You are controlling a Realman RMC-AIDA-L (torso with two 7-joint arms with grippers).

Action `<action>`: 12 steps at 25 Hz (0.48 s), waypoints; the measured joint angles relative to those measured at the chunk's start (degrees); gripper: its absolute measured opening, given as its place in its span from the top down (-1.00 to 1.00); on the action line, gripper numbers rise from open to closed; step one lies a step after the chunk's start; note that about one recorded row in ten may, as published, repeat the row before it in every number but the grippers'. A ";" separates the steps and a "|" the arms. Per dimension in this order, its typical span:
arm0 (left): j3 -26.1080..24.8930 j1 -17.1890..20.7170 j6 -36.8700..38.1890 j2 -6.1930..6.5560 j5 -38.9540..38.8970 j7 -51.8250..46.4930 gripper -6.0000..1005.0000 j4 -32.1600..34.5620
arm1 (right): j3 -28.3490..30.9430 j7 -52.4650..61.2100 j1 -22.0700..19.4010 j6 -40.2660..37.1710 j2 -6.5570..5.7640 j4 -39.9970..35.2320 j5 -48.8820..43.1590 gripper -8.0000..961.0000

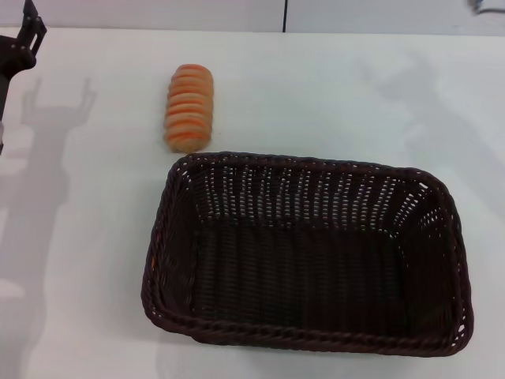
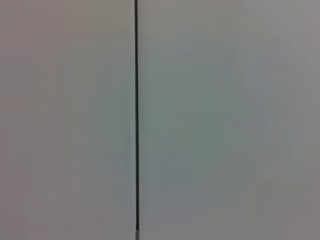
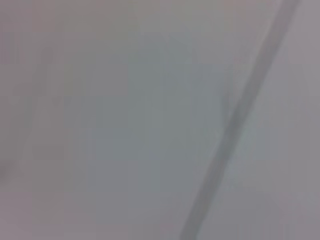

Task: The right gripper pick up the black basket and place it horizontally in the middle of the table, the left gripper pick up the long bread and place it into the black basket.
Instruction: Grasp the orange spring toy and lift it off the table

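At the upper left corner of the head view, the black left pincer [image 1: 28,35] shows only partly; I cannot tell how its jaws stand. Right of it, on the plain white tabletop [image 1: 331,103], lies the ribbed orange-tan long bread [image 1: 189,107] with cream stripes, long axis running up-down. Below it sits the dark woven wicker black basket [image 1: 312,253], lying crosswise, open side up.

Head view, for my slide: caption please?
Empty black basket on white table, long bread lying just behind it.

long bread [image 1: 189,108] lies behind black basket [image 1: 309,253], on table [image 1: 339,95].
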 joint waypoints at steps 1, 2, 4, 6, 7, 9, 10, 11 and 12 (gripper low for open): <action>-0.08 -0.29 0.07 0.05 -0.02 0.01 -0.71 0.00 | -3.21 -4.43 -2.11 9.75 0.02 -1.26 3.96 -0.72; -0.08 -0.29 0.07 0.05 -0.02 0.01 -0.71 0.00 | -3.21 -4.43 -2.11 9.75 0.02 -1.26 3.96 -0.73; -0.14 -0.64 0.10 0.06 -0.01 0.10 -0.71 0.00 | -6.06 -4.56 -3.25 19.81 -0.07 -1.69 3.56 -0.74; 0.05 -1.25 0.02 0.11 0.02 0.14 -0.71 0.07 | -11.15 3.31 -4.47 35.10 -0.14 -0.44 -5.41 -0.74; 0.05 -1.25 0.02 0.11 0.02 0.14 -0.71 0.07 | -11.15 3.31 -4.47 35.10 -0.14 -0.44 -5.41 -0.74; 0.14 -1.49 -0.03 0.12 0.00 0.15 -0.71 0.16 | -15.51 13.37 -5.85 46.57 -0.21 2.89 -16.89 -0.74; 0.16 -1.54 -0.03 0.13 0.00 0.15 -0.71 0.15 | -16.99 17.17 -6.49 50.35 -0.23 4.58 -20.72 -0.74; 0.31 -1.60 -0.04 0.13 -0.01 0.08 -0.71 0.05 | -20.40 28.23 -8.09 60.31 -0.25 10.19 -29.37 -0.74; 0.31 -1.60 -0.04 0.13 -0.01 0.08 -0.71 0.05 | -20.40 28.23 -8.09 60.31 -0.25 10.19 -29.37 -0.74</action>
